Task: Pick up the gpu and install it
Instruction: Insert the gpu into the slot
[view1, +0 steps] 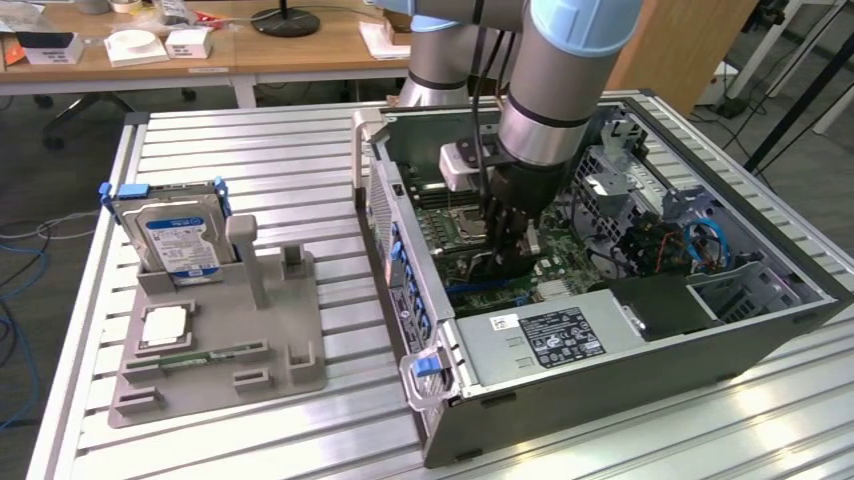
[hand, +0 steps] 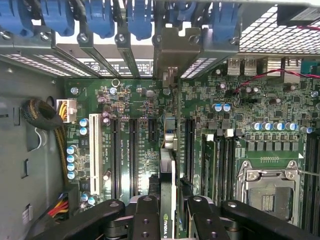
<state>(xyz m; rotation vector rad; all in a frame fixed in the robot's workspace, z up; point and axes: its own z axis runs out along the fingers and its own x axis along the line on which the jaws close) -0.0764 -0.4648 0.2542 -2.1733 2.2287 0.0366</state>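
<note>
Arm reaches down into the open PC case (view1: 747, 330) – gripper (view1: 505, 262) low over the motherboard (hand: 135, 100), fingers (hand: 147, 220) clamped on the gpu (hand: 168, 165). Card held on edge, vertical, silver bracket (hand: 172, 47) at the case's rear slot wall among blue retainer clips (hand: 100, 17). Card sits between black expansion slots, just above the board – can't tell if seated. At exterior view's left: grey parts tray (view1: 287, 350) w/ hard drive (view1: 180, 240) upright at its far end.
</note>
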